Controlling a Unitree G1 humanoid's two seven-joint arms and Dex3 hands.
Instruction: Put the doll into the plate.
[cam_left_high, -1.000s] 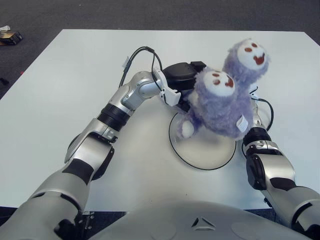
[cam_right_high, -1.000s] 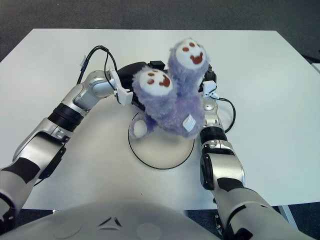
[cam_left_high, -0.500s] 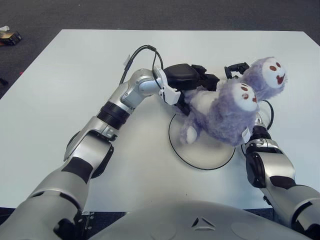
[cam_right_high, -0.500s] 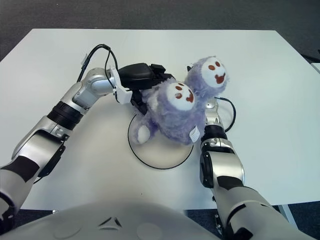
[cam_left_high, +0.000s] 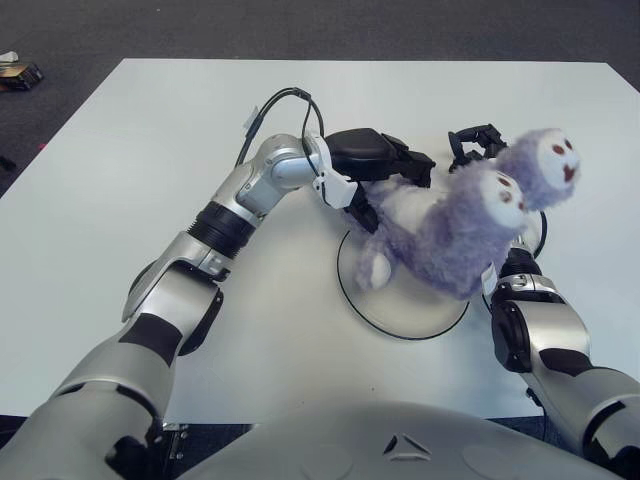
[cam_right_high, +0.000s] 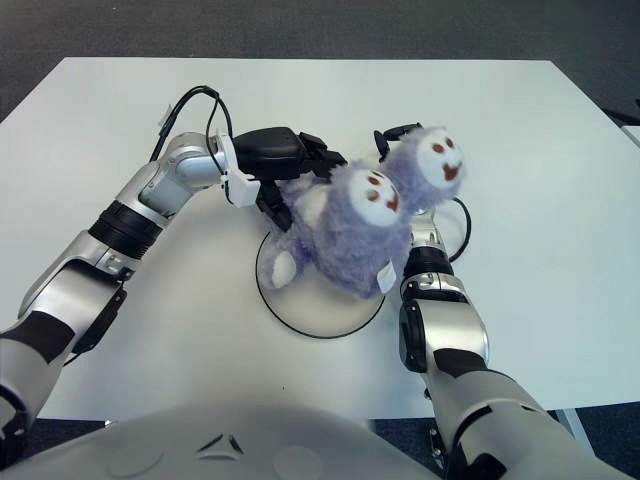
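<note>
Overhanging plate (cam_left_high: 400, 322) right rim: doll (cam_left_high: 450, 235), between left hand (cam_left_high: 385, 170) and right hand (cam_left_high: 478, 142).

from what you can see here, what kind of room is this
Probably a lab or office test area: a plain white table on dark grey carpet, bare but for one plate and a purple doll held by the left hand alone.

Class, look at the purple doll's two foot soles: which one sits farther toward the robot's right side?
The foot sole at the doll's far end, past the plate's edge near the right hand. The other foot sole sits closer to the left hand.
</note>
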